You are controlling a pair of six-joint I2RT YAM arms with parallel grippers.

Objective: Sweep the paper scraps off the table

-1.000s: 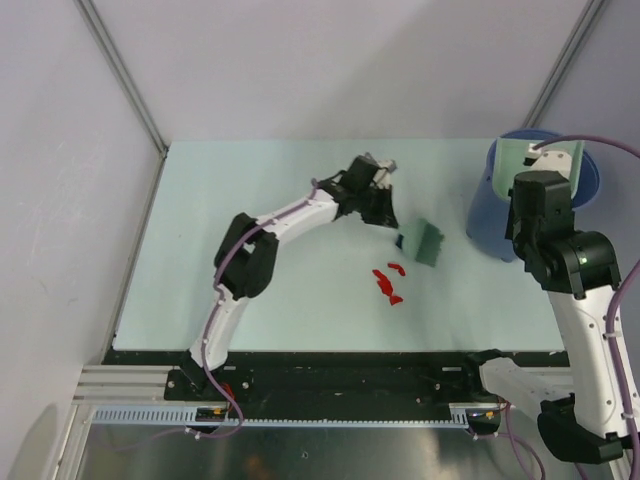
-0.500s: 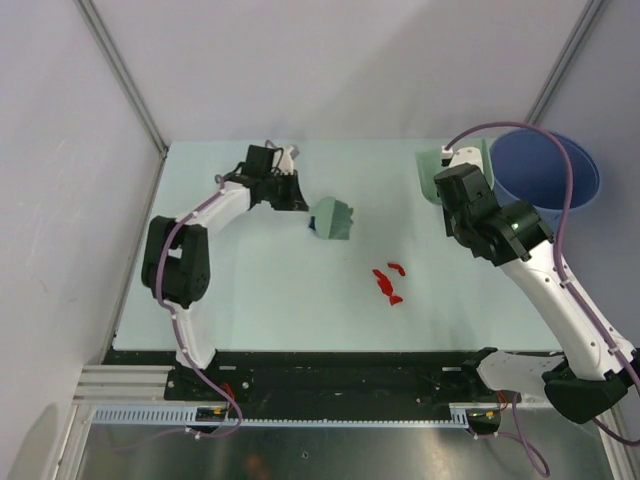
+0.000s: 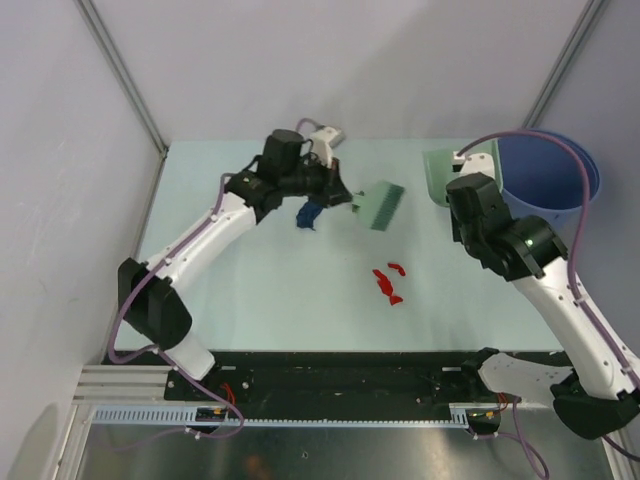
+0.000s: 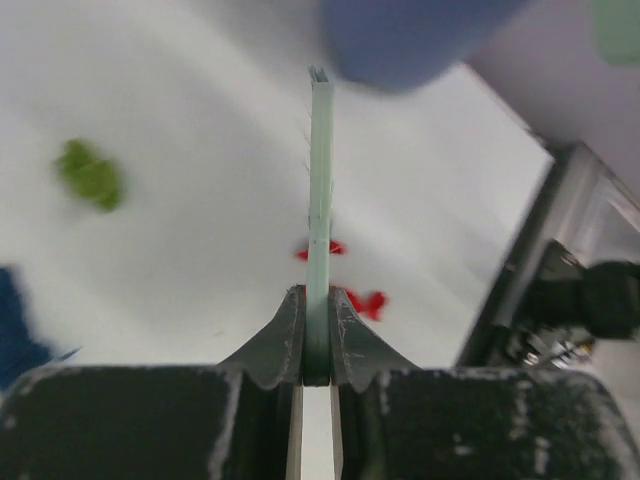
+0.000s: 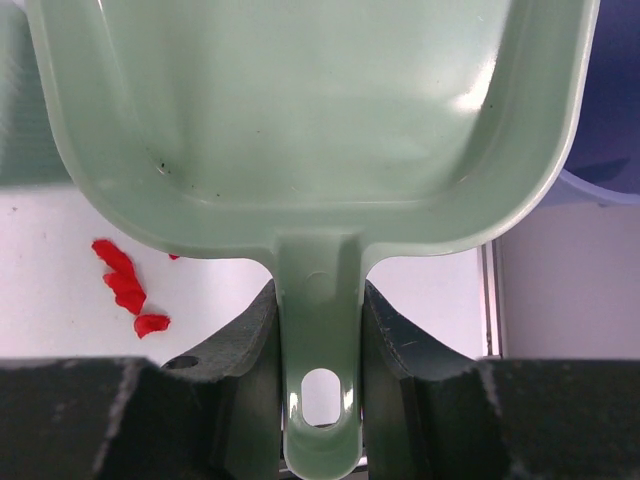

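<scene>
Dustpan [image 5: 310, 110]: my right gripper [image 5: 318, 330] clenched on its handle.
Brush [image 4: 320, 190]: my left gripper [image 4: 317, 345] grasping it.
Bucket [image 3: 560, 168]: beside dustpan.
Red scraps [image 3: 388, 283]: on table [image 3: 300, 300].

No legible txt, labels or nos. anywhere.

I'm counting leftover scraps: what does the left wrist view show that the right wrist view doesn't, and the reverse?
Left wrist only: a green crumpled paper scrap, a dark blue paper scrap, the left gripper clamping the mint-green brush. Right wrist only: the hollow of the mint-green plastic dustpan, its handle in the right gripper. Both: red paper scraps on the pale table, the blue round bucket.
</scene>
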